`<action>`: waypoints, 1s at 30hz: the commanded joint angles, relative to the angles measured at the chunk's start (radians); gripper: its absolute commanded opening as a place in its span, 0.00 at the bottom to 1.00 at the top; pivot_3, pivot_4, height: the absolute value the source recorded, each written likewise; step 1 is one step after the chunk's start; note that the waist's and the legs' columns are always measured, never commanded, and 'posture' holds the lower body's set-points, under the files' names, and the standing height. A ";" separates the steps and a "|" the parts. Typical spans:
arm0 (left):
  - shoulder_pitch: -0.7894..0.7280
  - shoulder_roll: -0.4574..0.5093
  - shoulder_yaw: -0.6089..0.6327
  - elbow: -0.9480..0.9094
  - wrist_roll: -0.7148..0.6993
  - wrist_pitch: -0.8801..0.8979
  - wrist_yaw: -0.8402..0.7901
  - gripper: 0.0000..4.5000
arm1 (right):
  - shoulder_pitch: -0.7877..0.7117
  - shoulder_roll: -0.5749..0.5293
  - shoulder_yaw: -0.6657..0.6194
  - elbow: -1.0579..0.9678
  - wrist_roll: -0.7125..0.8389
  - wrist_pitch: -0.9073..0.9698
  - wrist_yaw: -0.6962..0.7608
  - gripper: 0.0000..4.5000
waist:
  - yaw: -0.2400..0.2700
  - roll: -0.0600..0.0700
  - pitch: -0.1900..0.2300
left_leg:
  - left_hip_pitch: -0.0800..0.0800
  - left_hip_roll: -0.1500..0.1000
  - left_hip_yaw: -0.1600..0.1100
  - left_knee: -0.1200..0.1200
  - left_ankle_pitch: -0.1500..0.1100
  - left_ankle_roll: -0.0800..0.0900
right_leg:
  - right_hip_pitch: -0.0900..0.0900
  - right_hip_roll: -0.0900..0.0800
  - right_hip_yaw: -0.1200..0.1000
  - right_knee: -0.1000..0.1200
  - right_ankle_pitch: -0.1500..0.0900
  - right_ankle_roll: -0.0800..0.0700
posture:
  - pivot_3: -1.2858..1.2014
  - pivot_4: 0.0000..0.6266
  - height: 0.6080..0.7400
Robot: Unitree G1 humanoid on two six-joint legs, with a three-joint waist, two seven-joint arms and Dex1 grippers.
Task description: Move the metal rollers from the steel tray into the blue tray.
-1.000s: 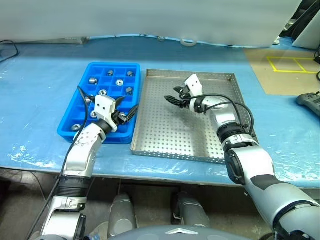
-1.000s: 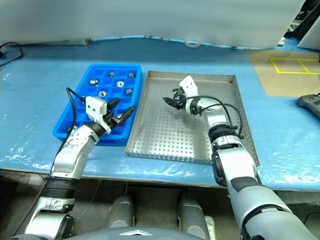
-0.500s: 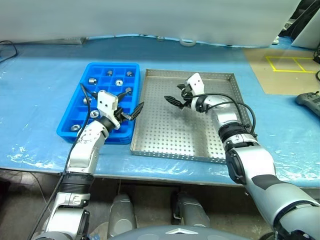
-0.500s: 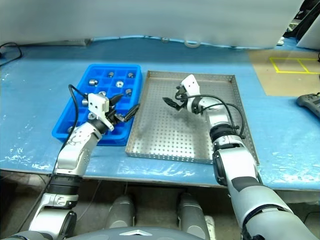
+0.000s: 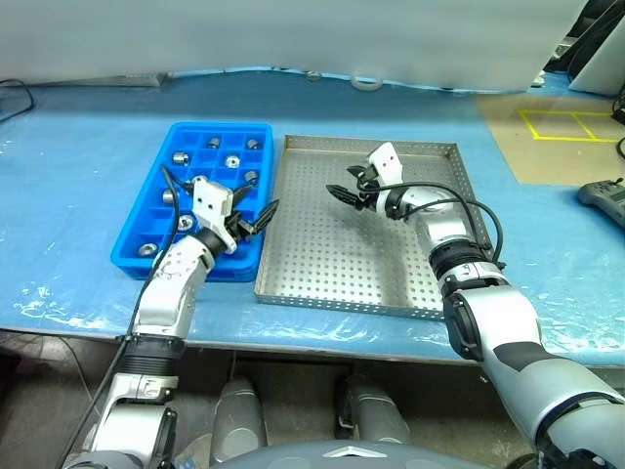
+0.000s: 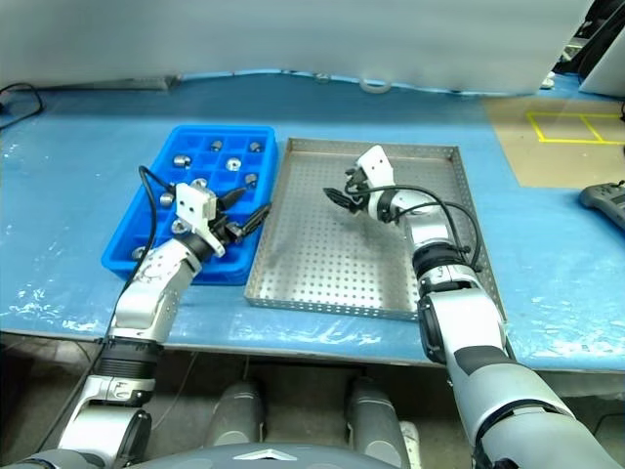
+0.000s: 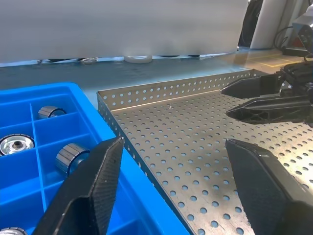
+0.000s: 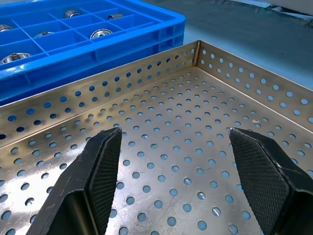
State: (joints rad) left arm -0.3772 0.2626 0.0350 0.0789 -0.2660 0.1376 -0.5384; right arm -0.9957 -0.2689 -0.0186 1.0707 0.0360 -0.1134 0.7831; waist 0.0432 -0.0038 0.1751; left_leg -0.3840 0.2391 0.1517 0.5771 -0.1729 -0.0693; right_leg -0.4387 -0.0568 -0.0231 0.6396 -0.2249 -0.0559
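The steel tray (image 5: 391, 264) lies right of the blue tray (image 5: 156, 237), and its perforated floor is bare. Several metal rollers (image 5: 232, 161) sit in the blue tray's compartments, also seen as rollers (image 7: 71, 155) beside my left fingers. My left gripper (image 5: 254, 200) hovers open over the blue tray's right rim, where it meets the steel tray, with nothing between its fingers (image 7: 93, 186). My right gripper (image 5: 345, 184) hangs open and empty above the steel tray's far middle, pointing left; its fingers (image 8: 266, 171) frame the steel tray's floor (image 8: 171, 161).
Blue sheeting (image 5: 78, 137) covers the table. A roll of tape (image 5: 368, 83) lies at the back edge. A cardboard panel with yellow tape (image 5: 562, 137) and a black controller (image 5: 604, 198) lie at the right.
Both grippers have spread a little wider. The left gripper edged slightly towards the steel tray; the right hand edged slightly to the right.
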 commanded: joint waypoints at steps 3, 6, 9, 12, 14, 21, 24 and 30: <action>0.003 -0.006 0.010 -0.033 -0.022 -0.014 -0.012 1.00 | -0.008 -0.002 -0.012 -0.042 0.019 0.002 0.004 1.00 | 0.000 0.000 0.000 | 0.000 0.000 0.000 0.000 0.000 0.000 | 0.000 0.000 0.000 0.000 0.000 0.000 | 0.49 0.24 1.00; -0.001 -0.006 0.014 -0.030 -0.021 -0.017 -0.007 1.00 | -0.009 -0.003 -0.012 -0.042 0.019 0.003 0.002 1.00 | 0.000 0.000 0.000 | 0.000 0.000 0.000 0.000 0.000 0.000 | 0.000 0.000 0.000 0.000 0.000 0.000 | 0.48 0.24 1.00; -0.001 -0.005 0.017 -0.034 -0.028 -0.021 -0.015 0.91 | -0.010 -0.004 -0.020 -0.041 0.029 0.003 0.007 1.00 | 0.000 0.000 0.000 | 0.000 0.000 0.000 0.000 0.000 0.000 | 0.000 0.000 0.000 0.000 0.000 0.000 | 0.48 0.24 1.00; 0.003 -0.001 0.019 -0.040 -0.031 -0.014 -0.012 0.73 | -0.012 -0.006 -0.019 -0.040 0.027 0.007 0.006 0.86 | 0.000 0.000 0.000 | 0.000 0.000 0.000 0.000 0.000 0.000 | 0.000 0.000 0.000 0.000 0.000 0.000 | 0.48 0.24 1.00; 0.008 -0.002 0.021 -0.043 -0.036 -0.011 -0.011 0.66 | -0.011 -0.006 -0.015 -0.037 0.019 0.003 0.003 0.80 | 0.000 0.000 0.000 | 0.000 0.000 0.000 0.000 0.000 0.000 | 0.000 0.000 0.000 0.000 0.000 0.000 | 0.49 0.24 1.00; 0.008 -0.001 0.019 -0.043 -0.031 -0.013 0.000 1.00 | -0.019 0.003 -0.023 -0.031 0.029 0.012 0.009 0.99 | 0.000 0.000 0.000 | 0.000 0.000 0.000 0.000 0.000 0.000 | 0.000 0.000 0.000 0.000 0.000 0.000 | 0.49 0.24 1.00; 0.004 0.003 0.021 -0.038 -0.024 -0.023 0.005 1.00 | -0.024 0.006 -0.023 -0.025 0.029 0.010 0.008 0.99 | 0.000 0.000 0.000 | 0.000 0.000 0.000 0.000 0.000 0.000 | 0.000 0.000 0.000 0.000 0.000 0.000 | 0.49 0.24 1.00; -0.001 0.003 0.027 -0.038 -0.028 -0.017 0.010 0.72 | -0.031 0.008 -0.019 -0.022 0.024 0.002 0.011 0.63 | 0.001 0.000 0.000 | 0.000 0.000 0.000 0.000 0.000 0.000 | 0.000 0.000 0.000 0.000 0.000 0.000 | 0.50 0.24 1.00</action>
State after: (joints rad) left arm -0.3618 0.2573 0.0464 0.0754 -0.2921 0.1359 -0.5350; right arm -0.9976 -0.2621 -0.0281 1.0701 0.0476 -0.0968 0.7991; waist 0.0441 -0.0038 0.1751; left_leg -0.3841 0.2391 0.1519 0.5770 -0.1731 -0.0689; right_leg -0.4388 -0.0569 -0.0231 0.6392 -0.2249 -0.0559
